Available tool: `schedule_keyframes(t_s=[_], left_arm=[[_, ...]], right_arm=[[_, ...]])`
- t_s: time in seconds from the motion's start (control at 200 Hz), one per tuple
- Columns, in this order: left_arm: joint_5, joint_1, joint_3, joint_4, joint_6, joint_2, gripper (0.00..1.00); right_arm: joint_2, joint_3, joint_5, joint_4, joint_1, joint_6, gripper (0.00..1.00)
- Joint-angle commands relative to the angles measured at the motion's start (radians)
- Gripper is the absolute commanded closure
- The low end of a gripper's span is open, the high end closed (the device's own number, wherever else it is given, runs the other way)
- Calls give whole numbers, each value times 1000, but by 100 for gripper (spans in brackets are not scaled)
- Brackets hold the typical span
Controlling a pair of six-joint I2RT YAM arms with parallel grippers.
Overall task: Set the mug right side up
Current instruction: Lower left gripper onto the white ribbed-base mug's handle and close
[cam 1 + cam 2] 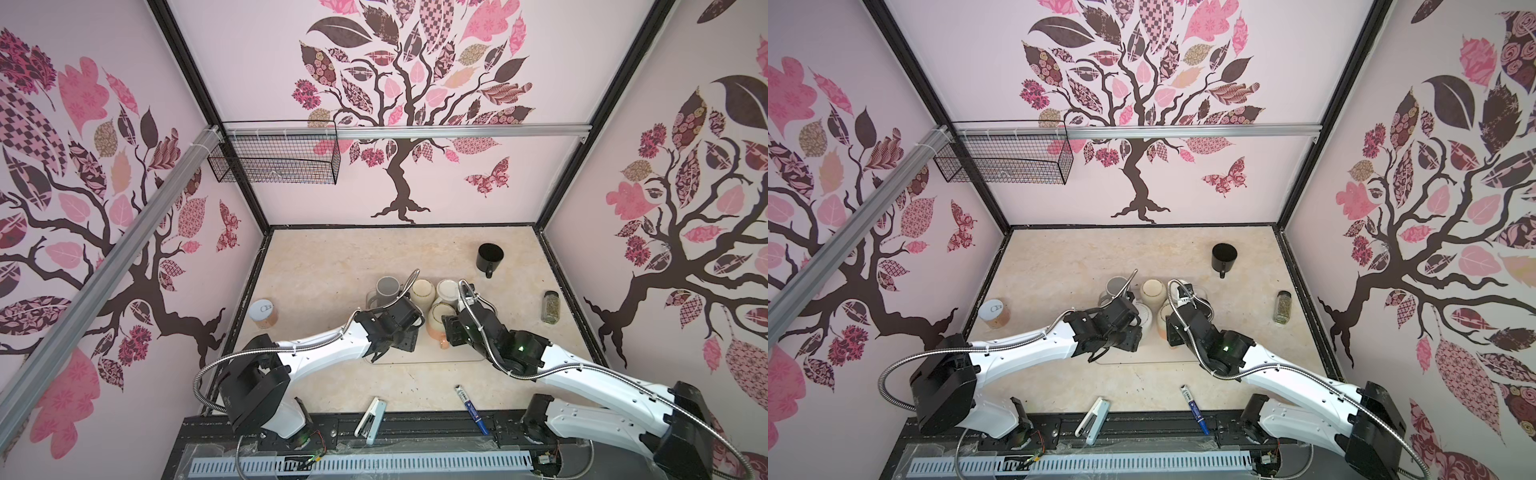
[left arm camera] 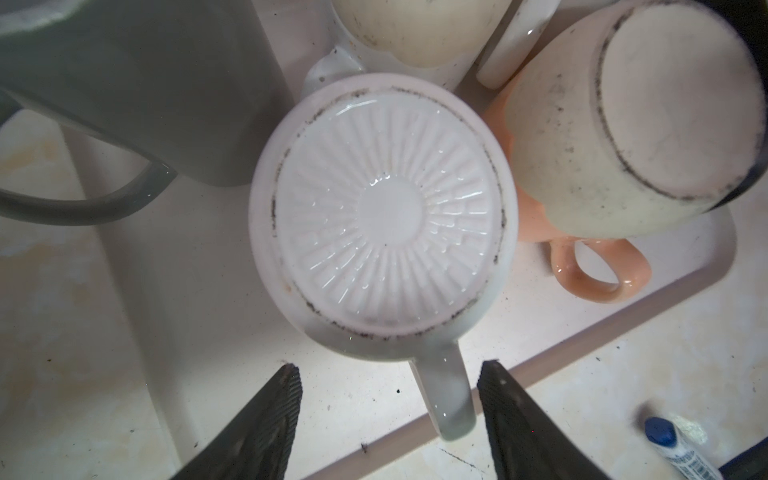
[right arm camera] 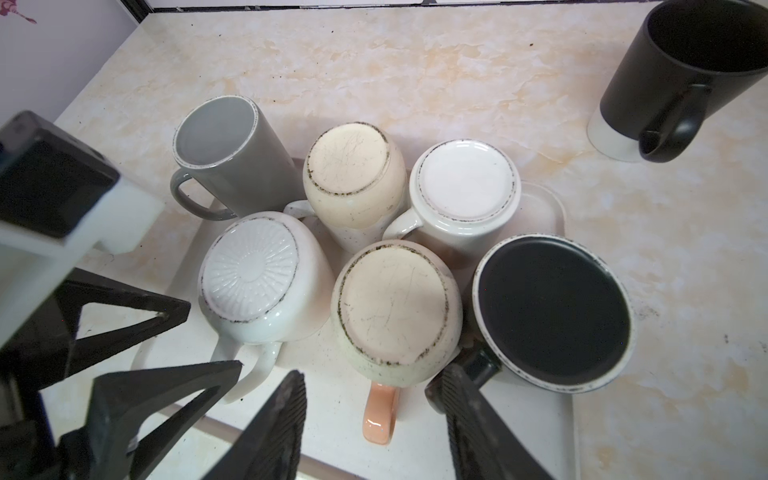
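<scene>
Several mugs stand upside down on a white tray (image 3: 519,419). In the left wrist view a white mug (image 2: 382,216) with a ribbed base has its handle (image 2: 446,395) between the fingers of my left gripper (image 2: 390,368), which is open and not touching it. My right gripper (image 3: 374,376) is open over the peach handle (image 3: 379,415) of a cream, peach-bottomed mug (image 3: 392,305), with nothing gripped. In both top views the wrists hide the jaws, left gripper (image 1: 399,332) and right gripper (image 1: 451,328).
Also inverted on the tray are a grey mug (image 3: 232,145), a cream mug (image 3: 353,166), a white mug (image 3: 465,183) and a black mug (image 3: 552,307). An upright black mug (image 1: 490,254), a jar (image 1: 552,306), a can (image 1: 262,313), a stapler (image 1: 370,419) and a pen (image 1: 471,409) lie around.
</scene>
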Motion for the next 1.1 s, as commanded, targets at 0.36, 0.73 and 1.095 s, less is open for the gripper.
schedule_keyframes(t_s=[0.36, 0.73, 1.095], left_arm=[[-145, -5, 10, -47, 23, -25, 31], [-62, -5, 43, -28, 52, 25, 45], [-52, -5, 81, -27, 63, 74, 51]], right_arm=[[-26, -7, 14, -7, -5, 2, 43], [-22, -17, 7, 8, -5, 2, 43], [-27, -33, 5, 23, -5, -1, 43]])
